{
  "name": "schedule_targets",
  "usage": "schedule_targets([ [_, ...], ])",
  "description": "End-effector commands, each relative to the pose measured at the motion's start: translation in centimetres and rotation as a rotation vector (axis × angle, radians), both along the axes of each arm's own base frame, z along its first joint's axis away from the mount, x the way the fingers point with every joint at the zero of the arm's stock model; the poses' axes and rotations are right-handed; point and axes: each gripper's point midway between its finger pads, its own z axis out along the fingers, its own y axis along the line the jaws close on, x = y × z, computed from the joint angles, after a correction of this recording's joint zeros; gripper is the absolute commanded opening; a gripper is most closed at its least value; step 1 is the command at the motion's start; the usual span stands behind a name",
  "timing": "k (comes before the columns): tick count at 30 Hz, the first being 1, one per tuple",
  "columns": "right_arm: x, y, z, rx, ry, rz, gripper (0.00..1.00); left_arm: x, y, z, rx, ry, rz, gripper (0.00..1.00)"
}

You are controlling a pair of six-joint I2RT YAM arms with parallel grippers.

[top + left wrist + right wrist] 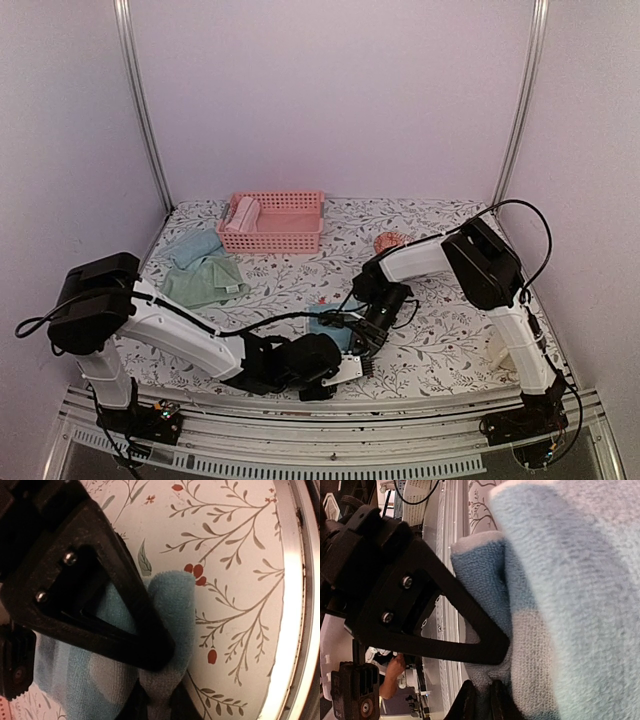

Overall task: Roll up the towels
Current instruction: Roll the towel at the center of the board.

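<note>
My left gripper (157, 682) is clamped on the small soft blue spotted towel (172, 610). Its black triangular finger (100, 605) lies across the cloth, and a grey-blue fold is squeezed at the tips. My right gripper (487, 677) is pinched onto the same towel, with cloth bunched between its tips. In the top view the two grippers meet almost tip to tip, mine on the left coming in from 8 o'clock and the right one from 1 o'clock.

The towel is terry, mid-blue with paler grey-blue patches. It is crumpled and doubled into a thick fold, neither flat nor a neat roll. In the left wrist view its rounded folded edge points to 1 o'clock and the ridge runs roughly 12 to 6. From the top only a scrap of blue shows between the arms, so I cannot tell its long axis there. It sits at 6 o'clock on the white floral-print table (450, 345), close to the metal edge rail (290, 605).

The sage green towel (205, 282) lies spread at 9 o'clock, with the plain light blue towel (195, 246) just beyond it. The pink slatted plastic basket (290, 238) is at 11 o'clock. The rolled pink towel (243, 213) lies in its left end, axis about 1 to 7.
</note>
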Motion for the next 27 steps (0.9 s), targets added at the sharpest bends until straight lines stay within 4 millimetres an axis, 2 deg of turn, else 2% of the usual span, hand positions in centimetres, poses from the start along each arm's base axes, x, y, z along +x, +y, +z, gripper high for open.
schedule_targets([
  [1, 0.8, -0.9, 1.9, 0.04, -0.089, 0.042, 0.2, -1.0, 0.4, -1.6, 0.07, 0.046, -0.032, 0.05],
  [2, 1.4, -0.8, 3.5, 0.076, -0.121, 0.034, 0.24, -1.5, 0.3, -1.4, 0.064, 0.073, -0.044, 0.03],
  [4, 2.6, -0.9, 5.4, 0.119, -0.167, 0.014, 0.28, -2.5, 0.3, -1.2, 0.059, 0.134, -0.061, 0.0],
  [6, 4.3, -1.1, 5.7, 0.133, -0.239, -0.005, 0.29, -3.3, 0.3, -0.8, 0.056, 0.191, -0.071, 0.0],
  [10, 7.5, -1.7, 0.8, -0.075, -0.384, -0.064, 0.25, -4.3, -0.2, 0.0, 0.044, 0.263, -0.073, 0.0],
  [15, 8.2, -1.8, -4.2, -0.184, -0.378, -0.068, 0.22, -4.9, -1.0, 0.5, 0.031, 0.328, -0.091, 0.0],
  [18, 8.5, -1.4, -5.3, -0.204, -0.384, -0.066, 0.22, -5.2, -1.3, 0.1, 0.036, 0.375, -0.087, 0.0],
  [23, 10.0, -0.5, -5.3, -0.199, -0.438, -0.082, 0.22, -4.9, -1.5, -0.9, 0.036, 0.443, -0.062, 0.0],
  [25, 10.6, -0.2, -4.0, -0.187, -0.451, -0.09, 0.22, -4.2, -1.0, -1.6, 0.04, 0.493, -0.018, 0.0],
  [27, 11.2, 0.0, -1.7, -0.144, -0.476, -0.097, 0.24, -3.8, -0.6, -2.0, 0.031, 0.553, 0.013, 0.0],
])
